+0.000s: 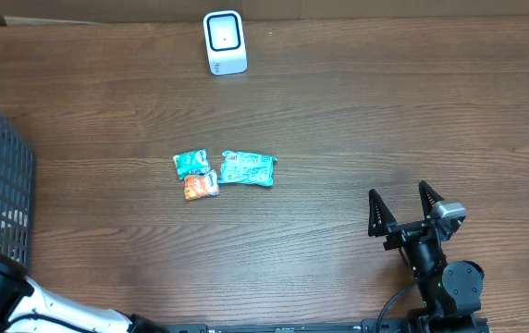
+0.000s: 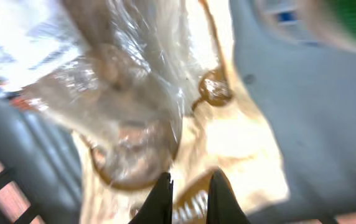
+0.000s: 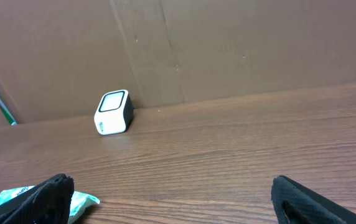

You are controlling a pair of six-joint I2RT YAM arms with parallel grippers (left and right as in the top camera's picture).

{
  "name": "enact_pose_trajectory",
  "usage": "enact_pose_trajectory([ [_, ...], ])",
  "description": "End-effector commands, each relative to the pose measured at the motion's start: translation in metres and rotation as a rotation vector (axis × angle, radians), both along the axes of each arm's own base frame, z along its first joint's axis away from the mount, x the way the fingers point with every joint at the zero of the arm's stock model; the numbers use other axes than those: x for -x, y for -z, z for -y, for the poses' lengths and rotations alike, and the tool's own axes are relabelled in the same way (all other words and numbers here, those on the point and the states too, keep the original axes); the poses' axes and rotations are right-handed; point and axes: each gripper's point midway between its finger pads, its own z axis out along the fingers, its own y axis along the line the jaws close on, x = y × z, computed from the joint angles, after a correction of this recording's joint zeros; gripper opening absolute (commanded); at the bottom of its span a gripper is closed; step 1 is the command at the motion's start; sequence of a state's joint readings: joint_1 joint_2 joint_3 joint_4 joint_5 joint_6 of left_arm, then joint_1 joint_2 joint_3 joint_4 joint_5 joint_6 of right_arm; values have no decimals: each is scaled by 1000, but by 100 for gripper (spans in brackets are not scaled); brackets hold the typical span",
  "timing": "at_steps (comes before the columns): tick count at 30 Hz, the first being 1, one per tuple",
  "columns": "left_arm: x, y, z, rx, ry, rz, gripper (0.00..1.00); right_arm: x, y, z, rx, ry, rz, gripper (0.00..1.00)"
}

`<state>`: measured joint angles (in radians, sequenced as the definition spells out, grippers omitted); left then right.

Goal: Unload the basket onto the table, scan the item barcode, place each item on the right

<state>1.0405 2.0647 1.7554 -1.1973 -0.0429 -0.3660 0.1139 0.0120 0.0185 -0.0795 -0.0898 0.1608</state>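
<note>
Currently on table (image 1: pixel 357 111): 1 scanner (image 1: pixel 225 42), upright at the far edge; 3 packets (image 1: pixel 246 169), clustered mid-table; 1 basket (image 1: pixel 1 176), at the left edge. Left claw (image 2: pixel 189 190): shut, empty, above 1 clear-wrapped pack (image 2: pixel 134 118), blurred, lying against grey walls. Right claw (image 1: pixel 399 192): released, empty, well apart from the packets.

left wrist view: blurred wrapper (image 2: pixel 128 93), contents unclear | basket (image 1: pixel 6 176): cut by left edge
</note>
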Motion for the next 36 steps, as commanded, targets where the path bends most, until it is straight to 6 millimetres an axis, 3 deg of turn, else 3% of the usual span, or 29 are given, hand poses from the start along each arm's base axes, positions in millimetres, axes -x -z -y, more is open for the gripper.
enact_pose_trajectory([
  [1,-9,-58,-4,-123,11,91,4,0,2,-1,2,-6,3,100],
  [6,-5,-61,10,-78,10,88,5,0,2,-1,2,-6,3,100],
  [8,-3,-61,13,-67,10,81,11,0,2,-1,2,-6,3,100],
  [9,-2,-61,14,-60,10,78,19,0,2,-1,2,-6,3,100],
  [11,0,-60,18,-45,15,68,48,0,2,-1,2,-6,3,100],
  [14,5,-56,25,-17,18,47,73,0,2,-1,2,-6,3,100],
  [23,11,-8,34,20,15,25,83,0,2,-1,2,-6,3,100],
  [28,19,20,32,-6,-3,-12,100,0,2,-1,2,-6,3,100],
  [36,20,62,34,-36,-3,4,100,0,2,-1,2,-6,3,100],
])
